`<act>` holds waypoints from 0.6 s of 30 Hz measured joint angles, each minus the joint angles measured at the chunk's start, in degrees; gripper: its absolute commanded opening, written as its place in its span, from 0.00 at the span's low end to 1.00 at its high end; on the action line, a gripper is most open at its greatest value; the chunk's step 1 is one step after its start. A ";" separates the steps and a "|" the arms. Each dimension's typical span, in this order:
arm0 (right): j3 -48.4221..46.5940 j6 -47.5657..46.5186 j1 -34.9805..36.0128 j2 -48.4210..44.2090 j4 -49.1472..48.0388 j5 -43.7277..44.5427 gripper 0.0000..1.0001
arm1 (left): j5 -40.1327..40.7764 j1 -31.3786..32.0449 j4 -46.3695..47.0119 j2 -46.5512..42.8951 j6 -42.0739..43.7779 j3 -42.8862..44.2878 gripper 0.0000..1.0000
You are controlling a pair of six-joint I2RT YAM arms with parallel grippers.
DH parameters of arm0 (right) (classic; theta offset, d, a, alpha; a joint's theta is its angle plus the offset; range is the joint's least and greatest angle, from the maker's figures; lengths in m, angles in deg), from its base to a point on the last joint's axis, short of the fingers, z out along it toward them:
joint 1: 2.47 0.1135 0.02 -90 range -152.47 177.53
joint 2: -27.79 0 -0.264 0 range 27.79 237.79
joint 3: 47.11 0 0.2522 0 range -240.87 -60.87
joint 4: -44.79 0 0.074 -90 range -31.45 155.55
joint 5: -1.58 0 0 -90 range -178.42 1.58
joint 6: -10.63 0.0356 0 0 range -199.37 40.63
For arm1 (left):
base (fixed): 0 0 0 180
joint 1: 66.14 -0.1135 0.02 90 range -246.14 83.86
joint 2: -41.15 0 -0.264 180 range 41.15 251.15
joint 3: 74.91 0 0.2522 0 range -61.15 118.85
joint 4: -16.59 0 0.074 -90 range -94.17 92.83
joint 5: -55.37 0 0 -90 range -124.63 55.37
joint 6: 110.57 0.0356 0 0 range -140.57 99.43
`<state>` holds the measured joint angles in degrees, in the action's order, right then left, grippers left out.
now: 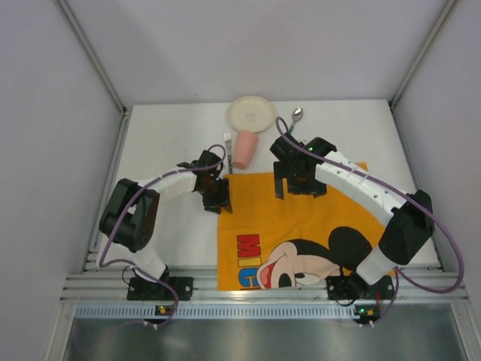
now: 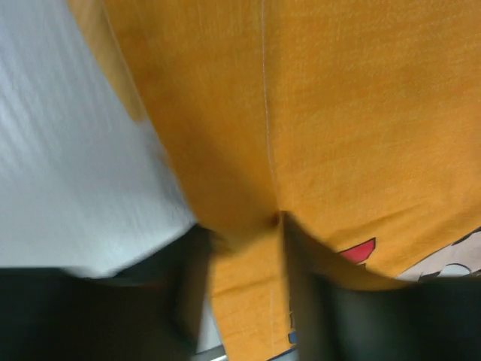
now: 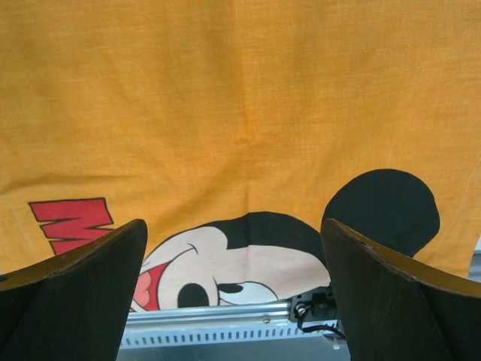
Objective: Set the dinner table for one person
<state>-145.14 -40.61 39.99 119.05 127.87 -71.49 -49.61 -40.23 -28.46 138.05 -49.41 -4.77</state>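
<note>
The left gripper (image 2: 244,297) pinches the left edge of the orange Mickey Mouse placemat (image 1: 301,218) on the dinner table (image 1: 169,139); the right gripper (image 3: 233,293) hangs above the placemat, jaws wide apart.

An orange Mickey Mouse placemat (image 1: 301,233) is lying flat, its printed face showing toward the near edge.

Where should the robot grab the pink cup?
Around the side wall of the cup, near its open end, coming from the near side. It seems to lie tipped over, mouth toward the plate, so the round wall is what two fingers could close across. The fork lies close on its left, so the right gripper, open wide, probably has more room.
</note>
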 measured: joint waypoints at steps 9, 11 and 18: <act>4.20 -6.58 -8.96 -1.18 -5.92 -3.78 1.00 | -3.50 -1.49 3.02 6.71 -1.88 5.05 0.00; 2.60 -9.20 -11.15 -0.33 -7.41 -6.23 1.00 | -3.10 -4.11 3.32 5.88 -2.45 4.20 0.00; -24.35 -18.49 -15.02 18.21 -12.85 -20.37 1.00 | 2.29 -19.15 1.88 3.72 -2.29 3.41 0.00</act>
<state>-169.49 -59.10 24.97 137.26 115.02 -91.86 -47.32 -59.37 -26.58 141.77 -51.71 -1.36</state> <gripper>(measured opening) 0.996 0.023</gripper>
